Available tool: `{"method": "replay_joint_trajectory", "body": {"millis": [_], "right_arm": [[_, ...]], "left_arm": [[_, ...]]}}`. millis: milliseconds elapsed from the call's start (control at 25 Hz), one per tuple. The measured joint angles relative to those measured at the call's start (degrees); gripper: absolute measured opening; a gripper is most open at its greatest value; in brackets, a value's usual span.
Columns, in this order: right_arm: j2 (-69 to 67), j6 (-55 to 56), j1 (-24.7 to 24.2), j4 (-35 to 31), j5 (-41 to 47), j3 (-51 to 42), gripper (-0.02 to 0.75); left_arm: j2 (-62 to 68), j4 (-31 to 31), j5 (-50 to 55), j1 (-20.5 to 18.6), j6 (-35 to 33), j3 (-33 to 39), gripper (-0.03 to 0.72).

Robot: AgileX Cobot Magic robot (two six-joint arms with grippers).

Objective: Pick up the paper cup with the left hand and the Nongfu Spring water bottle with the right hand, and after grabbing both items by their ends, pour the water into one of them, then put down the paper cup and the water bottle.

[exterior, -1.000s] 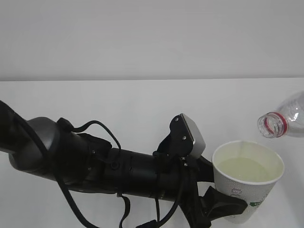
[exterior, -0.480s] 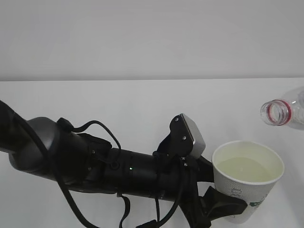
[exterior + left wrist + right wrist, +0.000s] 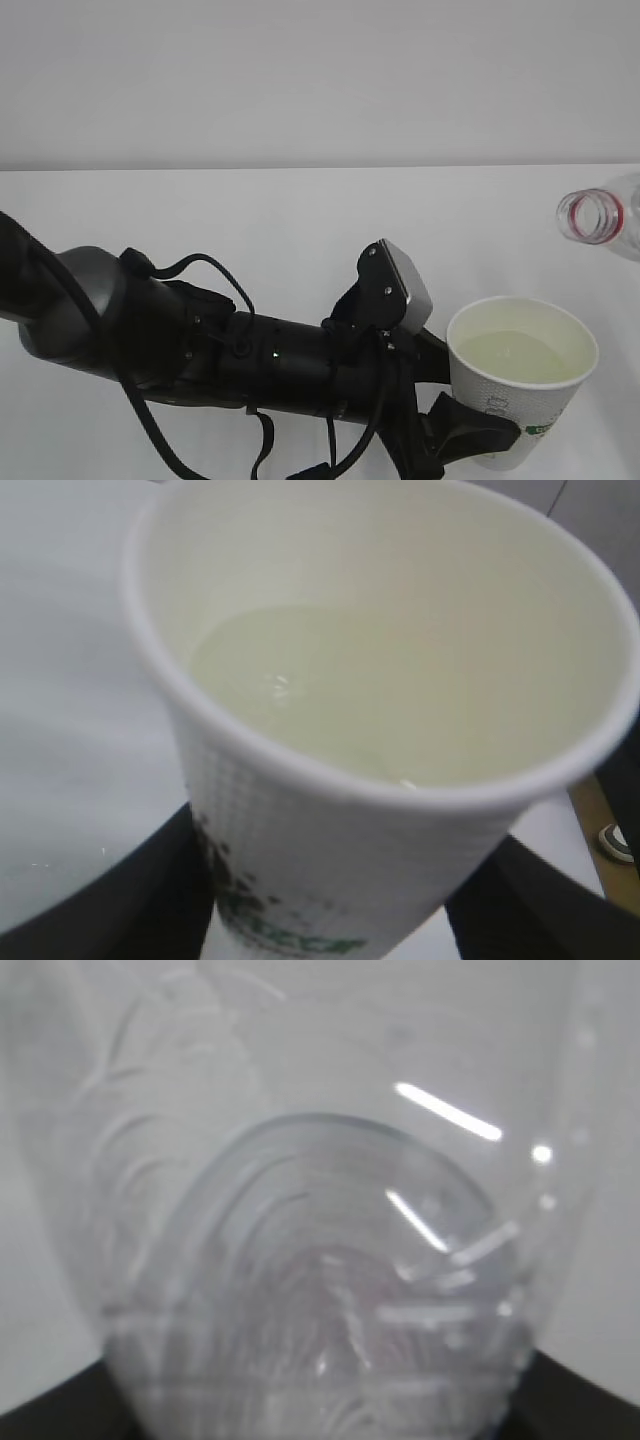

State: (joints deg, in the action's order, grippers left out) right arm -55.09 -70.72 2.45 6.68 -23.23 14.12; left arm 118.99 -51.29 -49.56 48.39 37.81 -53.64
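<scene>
- Since a second ago: Nongfu Spring water bottle (image 3: 605, 216) drawn up and away to the right of the paper cup (image 3: 520, 385), mouth swung from tipped-down toward the cup to nearly facing the exterior camera.
- No stream between bottle mouth and cup now; bottle well clear of the cup's rim, above and to its right.
- Cup unmoved over that second, upright, with the water (image 3: 518, 356) pale yellowish and reaching well up the cream inside.
- Judged meaning: pour finished; remaining work is setting cup and bottle down on the tabletop (image 3: 250, 220).
- Left hand (image 3: 470, 432): fingers (image 3: 150, 905) spread fairly wide and clasped around the lower part of the cup, dark pads on either side of its wall in the left wrist view.
- Right hand: outside the exterior view; in the right wrist view, dark fingers (image 3: 50, 1410) at the bottom corners flanking the ribbed clear bottle, gripping it near its base.
</scene>
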Motion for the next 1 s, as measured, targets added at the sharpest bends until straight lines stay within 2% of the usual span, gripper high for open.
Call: {"method": "replay_joint_trajectory", "body": {"millis": [160, 520, 1000], "right_arm": [[0.0, 7.3, 0.0, 0.0, -0.1, 0.0, 0.430], [0.0, 14.1, 0.0, -0.1, -1.5, 0.0, 0.430], [0.0, 51.9, 0.0, -0.2, -2.6, 0.0, 0.430]], "left_arm": [[0.0, 0.0, 0.0, 0.0, 0.0, 0.0, 0.486], [0.0, 0.0, 0.0, 0.0, 0.1, 0.0, 0.486], [0.0, 0.0, 0.0, 0.0, 0.1, 0.0, 0.486]]}}
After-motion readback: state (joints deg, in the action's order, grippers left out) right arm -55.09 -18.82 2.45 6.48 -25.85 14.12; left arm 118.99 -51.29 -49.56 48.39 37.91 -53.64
